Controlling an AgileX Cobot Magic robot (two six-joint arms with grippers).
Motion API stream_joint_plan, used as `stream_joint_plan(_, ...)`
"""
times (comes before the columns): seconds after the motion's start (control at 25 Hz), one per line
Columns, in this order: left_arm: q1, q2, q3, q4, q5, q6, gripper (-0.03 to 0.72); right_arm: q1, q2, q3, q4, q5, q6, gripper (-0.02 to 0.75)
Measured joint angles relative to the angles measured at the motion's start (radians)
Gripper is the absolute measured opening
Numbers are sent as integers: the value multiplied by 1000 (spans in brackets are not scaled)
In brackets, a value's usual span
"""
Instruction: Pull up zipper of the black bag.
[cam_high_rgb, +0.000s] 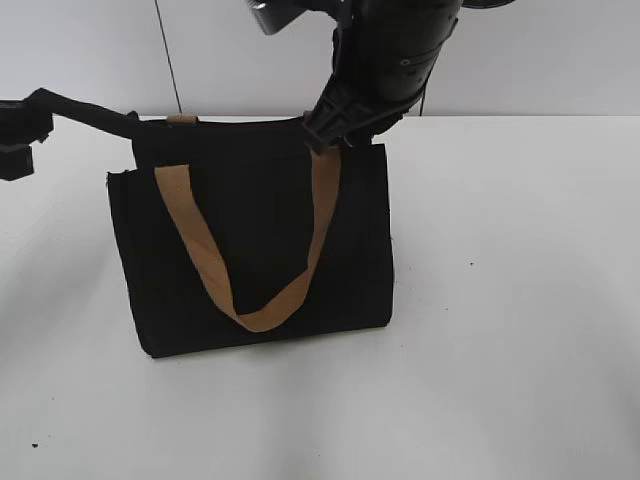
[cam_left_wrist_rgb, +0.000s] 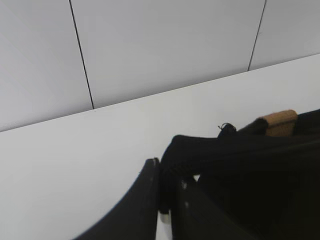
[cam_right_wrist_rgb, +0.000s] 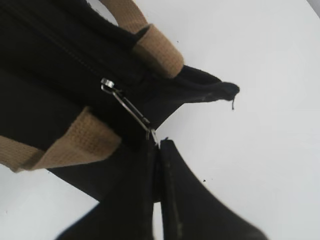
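- Right wrist view shows the zipper (cam_right_wrist_rgb: 127, 106), a thin silvery pull, stretched taut from its slider on the black zip line down to the tips of the right gripper (cam_right_wrist_rgb: 157, 145), whose two fingers are pressed together on the pull's free end.
- Its slider sits near one end of the black bag (cam_right_wrist_rgb: 45, 75), just short of the fabric tail that sticks out past the tan strap tab (cam_right_wrist_rgb: 157, 50); the zip line beyond it, toward the other end, looks joined, though it is too dark to be sure.
- Judging by that, most of the run seems done, and what is left is at most a short last stretch and then letting go.
- In the exterior view the bag (cam_high_rgb: 250, 240) stands upright on the white table (cam_high_rgb: 520, 300), its tan handle (cam_high_rgb: 250, 300) hanging down the front panel, with the right arm reaching over the top right edge.
- At the opposite end, the left gripper (cam_left_wrist_rgb: 167, 200) is clamped on a pinched corner of black fabric, which appears to brace the bag against the pull.
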Motion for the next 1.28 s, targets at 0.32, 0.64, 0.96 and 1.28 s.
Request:
stream_joint_plan(0.32, -2, 0, 0, 5, 2, 0, 33, 0, -6, -2, -13, 14, -14, -11)
stream_joint_plan(0.64, -1, 0, 14, -27, 141, 0, 237, -6, -53, -2, 61, 5, -32, 307)
stream_joint_plan(0.96, -142, 0, 73, -240, 686, -99, 443, -7, -135, -2, 90, 35, -39, 525)
stream_joint_plan(1.28, -411, -18, 57, -663, 1125, 209, 452, -7, -271, 2, 117, 189, -39, 528)
